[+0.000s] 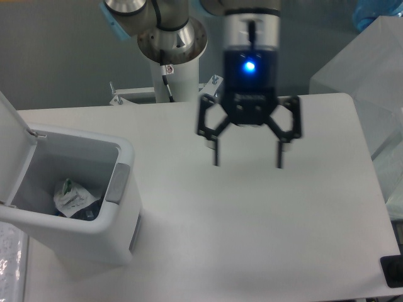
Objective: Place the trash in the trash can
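Both trash items judged deposited, though only one confirmed by sight. Crumpled white wrapper point(71, 195) lying at bottom of trash can point(94, 234), resting against a darker bluish mass just beside it, probably the crushed bottle point(80, 209); too shadowed to identify with certainty. No loose trash visible on table point(252, 239). Task therefore assessed as complete or nearly so. Remaining work, if any: closing of hinged lid point(14, 148), not demanded by task wording.

Gripper point(248, 157) hanging above table centre, well apart from trash can, spread wide, nothing between the jaws. Slightly blurred in the frame. Blue indicator light lit on black gripper body.

Materials and shapes:
- Trash can: white moulded plastic, boxy with rounded corners, smooth semi-gloss walls, thick rolled rim. Grey panel point(118, 182) set into right-side rim. Lid standing open, raised at the left side.
- Wrapper: thin white film, heavily creased, irregular faceted lump, faint green print. Judged light and springy.
- Bottle: mostly hidden; bluish translucent appearance only.
- Table: flat matte white top, rounded corner at far right.
- Gripper fingers: slim, dark, rigid, tapering to narrow tips.
- Arm base point(172, 39): round metallic flange on white post behind table.
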Available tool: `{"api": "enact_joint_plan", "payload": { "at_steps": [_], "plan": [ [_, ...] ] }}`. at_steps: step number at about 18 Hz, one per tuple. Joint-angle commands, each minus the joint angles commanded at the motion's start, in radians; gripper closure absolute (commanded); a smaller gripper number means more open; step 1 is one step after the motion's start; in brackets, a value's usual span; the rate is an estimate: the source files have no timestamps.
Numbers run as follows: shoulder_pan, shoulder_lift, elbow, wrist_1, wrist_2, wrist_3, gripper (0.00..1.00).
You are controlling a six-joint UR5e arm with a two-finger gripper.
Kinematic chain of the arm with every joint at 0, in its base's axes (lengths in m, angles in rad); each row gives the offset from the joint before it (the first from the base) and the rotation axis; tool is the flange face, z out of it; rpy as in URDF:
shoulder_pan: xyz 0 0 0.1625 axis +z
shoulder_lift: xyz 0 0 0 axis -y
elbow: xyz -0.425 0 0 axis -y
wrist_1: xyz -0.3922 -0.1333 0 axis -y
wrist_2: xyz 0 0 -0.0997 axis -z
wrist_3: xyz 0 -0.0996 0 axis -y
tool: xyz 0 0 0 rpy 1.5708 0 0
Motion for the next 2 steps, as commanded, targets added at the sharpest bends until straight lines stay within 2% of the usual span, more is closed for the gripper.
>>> {"api": "enact_joint_plan", "payload": {
  "at_steps": [2],
  "plan": [
    [0.003,-0.015,0.018,-0.002,0.002,0.003,0.00]
  ]
}}
